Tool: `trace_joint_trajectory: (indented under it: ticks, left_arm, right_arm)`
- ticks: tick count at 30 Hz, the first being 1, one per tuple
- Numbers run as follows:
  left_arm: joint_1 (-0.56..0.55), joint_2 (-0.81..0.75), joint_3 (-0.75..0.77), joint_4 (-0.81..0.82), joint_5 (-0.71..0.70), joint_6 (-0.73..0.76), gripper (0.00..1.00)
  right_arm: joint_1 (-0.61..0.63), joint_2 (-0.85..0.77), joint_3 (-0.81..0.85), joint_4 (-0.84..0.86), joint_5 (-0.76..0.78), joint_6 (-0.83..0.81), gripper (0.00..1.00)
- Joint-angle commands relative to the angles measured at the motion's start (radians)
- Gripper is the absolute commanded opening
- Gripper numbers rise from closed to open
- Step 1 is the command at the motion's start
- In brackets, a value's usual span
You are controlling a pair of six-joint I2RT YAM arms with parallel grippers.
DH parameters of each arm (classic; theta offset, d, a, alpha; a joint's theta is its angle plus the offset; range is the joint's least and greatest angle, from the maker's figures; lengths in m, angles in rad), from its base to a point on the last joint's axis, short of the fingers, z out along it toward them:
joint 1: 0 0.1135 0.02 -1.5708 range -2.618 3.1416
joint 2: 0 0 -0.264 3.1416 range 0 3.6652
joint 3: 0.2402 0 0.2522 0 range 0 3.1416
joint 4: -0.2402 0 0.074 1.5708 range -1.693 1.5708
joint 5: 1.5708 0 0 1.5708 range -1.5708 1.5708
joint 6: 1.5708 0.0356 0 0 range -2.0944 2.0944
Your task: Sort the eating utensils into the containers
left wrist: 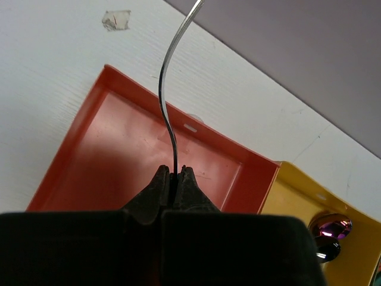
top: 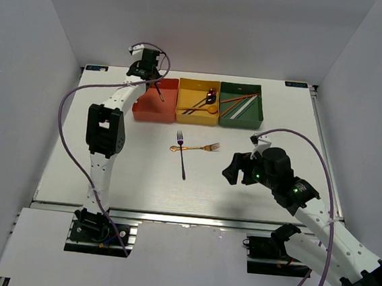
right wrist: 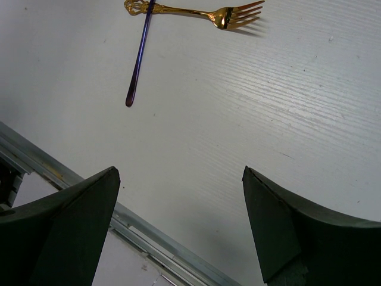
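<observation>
The step in hand is a drop-off. The left claw (left wrist: 174, 179) is clenched on the thin handle of a silver utensil (left wrist: 166, 89), pinched right at the fingertips and held over the red box (left wrist: 74, 128). The utensil's head runs out of the wrist view, so I cannot tell fork from spoon. The next move, as I judge it, is to lower a little and release so the piece lands inside the walls, not across the rim.

The yellow box (top: 197, 117) already holds spoons, and the green box (top: 240, 122) holds chopsticks.

The right claw (right wrist: 178, 208) is spread wide and grasps nothing, hovering above the worktop (right wrist: 238, 119). Two pieces are left there: a gold fork (right wrist: 196, 12) and a purple fork (right wrist: 138, 59), crossing at the gold one's handle end.
</observation>
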Motion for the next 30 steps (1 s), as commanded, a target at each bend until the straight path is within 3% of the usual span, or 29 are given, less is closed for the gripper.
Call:
trace_joint_trajectory:
  ticks: [1,3,5,7,8,11,14,19,22,24,26,30]
  left_arm:
    - [0.012,-0.055,-0.036,0.110,0.080,-0.034,0.01]
    - [0.012,-0.060,-0.090,0.144,0.109,-0.041,0.02]
    - [0.012,-0.075,-0.136,0.165,0.132,-0.065,0.16]
    - [0.011,-0.108,-0.203,0.185,0.138,-0.082,0.31]
    - [0.011,-0.124,-0.223,0.191,0.141,-0.083,0.48]
    - [0.011,-0.201,-0.301,0.219,0.144,-0.085,0.76]
    - [0.004,-0.296,-0.325,0.225,0.141,-0.059,0.95]
    - [-0.058,-0.431,-0.279,0.144,0.072,0.048,0.98]
    - [-0.132,-0.538,-0.326,0.087,-0.001,0.093,0.98]
    - [-0.189,-0.657,-0.435,0.066,-0.050,0.116,0.98]
    - [-0.207,-0.751,-0.577,0.037,-0.054,0.107,0.98]
    - [-0.210,-1.098,-0.873,0.021,-0.035,0.076,0.98]
  right_arm:
    - [-0.005,-0.009,0.007,0.037,-0.007,-0.021,0.88]
    - [-0.005,0.002,0.007,0.038,-0.002,-0.022,0.88]
    - [-0.005,0.010,0.005,0.046,-0.004,-0.019,0.88]
    - [-0.005,0.017,0.005,0.051,-0.005,-0.017,0.88]
    - [-0.005,0.021,0.005,0.055,-0.008,-0.016,0.88]
    - [-0.005,0.030,0.013,0.057,-0.005,-0.014,0.88]
    - [-0.005,0.044,0.025,0.057,-0.002,-0.014,0.88]
    - [-0.005,0.077,0.038,0.077,0.006,0.005,0.88]
    - [-0.003,0.149,0.038,0.136,0.015,0.042,0.83]
    - [0.015,0.264,0.073,0.149,0.019,0.070,0.79]
    - [0.059,0.391,0.111,0.166,0.108,0.113,0.77]
    - [0.203,0.618,0.289,0.155,0.310,0.183,0.76]
